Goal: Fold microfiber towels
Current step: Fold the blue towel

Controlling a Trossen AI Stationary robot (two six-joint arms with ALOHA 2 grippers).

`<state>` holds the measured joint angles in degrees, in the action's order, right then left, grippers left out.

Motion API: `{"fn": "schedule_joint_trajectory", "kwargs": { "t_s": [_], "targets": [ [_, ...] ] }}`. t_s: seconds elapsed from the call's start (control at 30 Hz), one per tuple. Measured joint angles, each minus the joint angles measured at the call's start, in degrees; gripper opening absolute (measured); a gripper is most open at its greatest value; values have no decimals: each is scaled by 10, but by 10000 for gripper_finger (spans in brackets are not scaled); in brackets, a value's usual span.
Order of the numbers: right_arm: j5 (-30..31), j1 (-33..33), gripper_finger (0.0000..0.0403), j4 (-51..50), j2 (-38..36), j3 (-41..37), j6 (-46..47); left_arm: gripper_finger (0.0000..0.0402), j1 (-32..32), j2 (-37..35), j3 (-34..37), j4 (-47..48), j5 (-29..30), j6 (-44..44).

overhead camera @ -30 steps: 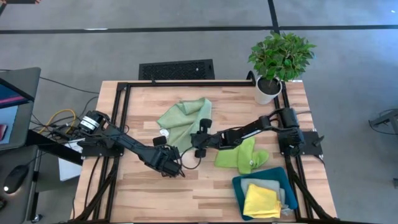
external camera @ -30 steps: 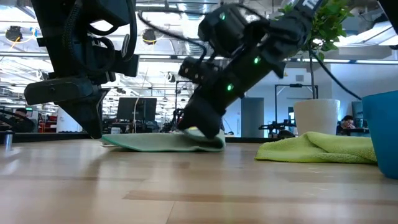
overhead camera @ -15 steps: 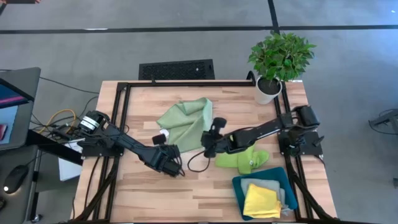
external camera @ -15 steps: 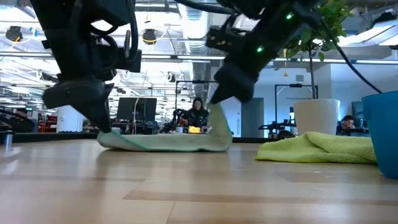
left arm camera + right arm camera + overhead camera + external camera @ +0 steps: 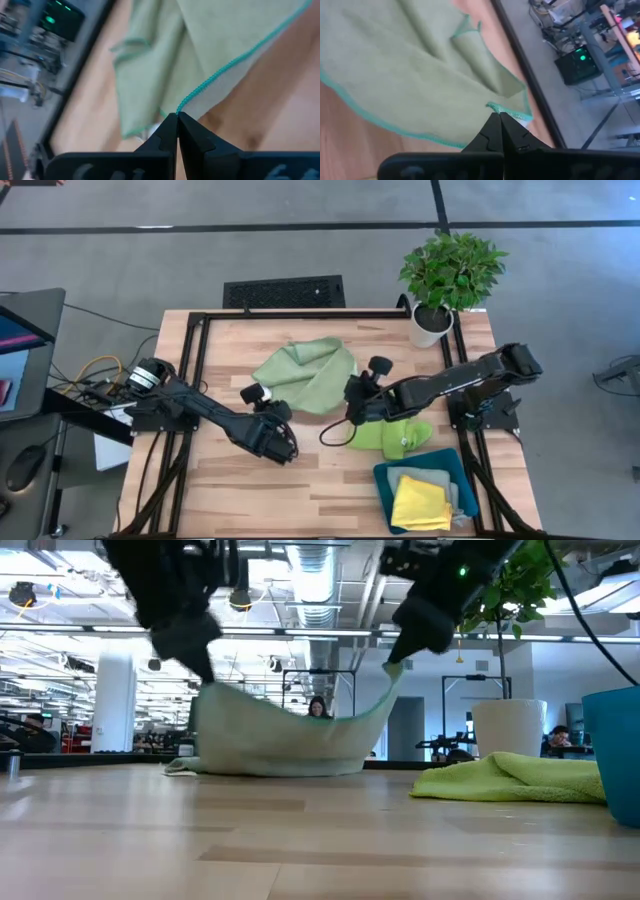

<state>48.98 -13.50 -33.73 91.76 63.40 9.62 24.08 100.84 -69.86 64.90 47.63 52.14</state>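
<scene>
The sage green towel (image 5: 308,373) with a teal stitched hem lies partly on the wooden table (image 5: 230,490). Its near edge is raised between my two grippers, and its sagging middle (image 5: 275,755) and far part rest on the table. My left gripper (image 5: 272,410) is shut on its near left corner. My right gripper (image 5: 351,387) is shut on its near right corner. In the low view my left gripper (image 5: 205,680) and my right gripper (image 5: 393,662) stand well above the table. The lime green towel (image 5: 393,432) lies crumpled at the right. My left gripper pinches the towel's corner (image 5: 176,111) at the teal hem between its two shut fingers, only at their free ends. The corner is lifted clear of the table and the cloth hangs below it. My right gripper pinches the towel's other near corner (image 5: 493,106) between its two shut fingers, at their free ends. That corner is lifted clear, and the edge between the two holds (image 5: 345,720) sags slack.
A teal tray (image 5: 462,468) at the near right holds the yellow towel (image 5: 420,505) and the grey-blue towel (image 5: 458,498). A potted plant (image 5: 450,275) stands at the far right corner. A black frame (image 5: 300,313) runs along the table's edges.
Both grippers have risen from the table, each with a corner of the sage green towel. My right gripper has also gone toward the table's right edge. The towel's near edge has been lifted and spread out between them; its far part has stayed on the table.
</scene>
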Motion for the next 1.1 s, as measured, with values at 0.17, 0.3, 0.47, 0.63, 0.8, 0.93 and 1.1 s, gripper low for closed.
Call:
{"fn": "schedule_joint_trajectory", "kwargs": {
  "t_s": [0.17,0.3,0.47,0.63,0.8,0.93,1.1],
  "targets": [
    [13,0,1,-10,-34,0,-3,0,-1,0,-61,54,65,2],
    [51,0,1,-10,-59,0,-21,0,-5,0,-117,109,116,9],
    [53,-2,1,-18,-80,0,-26,0,-19,0,-160,174,133,26],
    [53,-4,1,-31,-95,0,-26,0,-44,0,-162,199,133,24],
    [68,9,1,-32,-106,0,-30,0,-82,0,-162,229,142,22],
    [96,38,1,-31,-106,0,-56,0,-121,0,-162,252,167,21],
    [98,99,1,-10,-104,0,-102,0,-189,0,-162,242,218,-31]
  ]
}}
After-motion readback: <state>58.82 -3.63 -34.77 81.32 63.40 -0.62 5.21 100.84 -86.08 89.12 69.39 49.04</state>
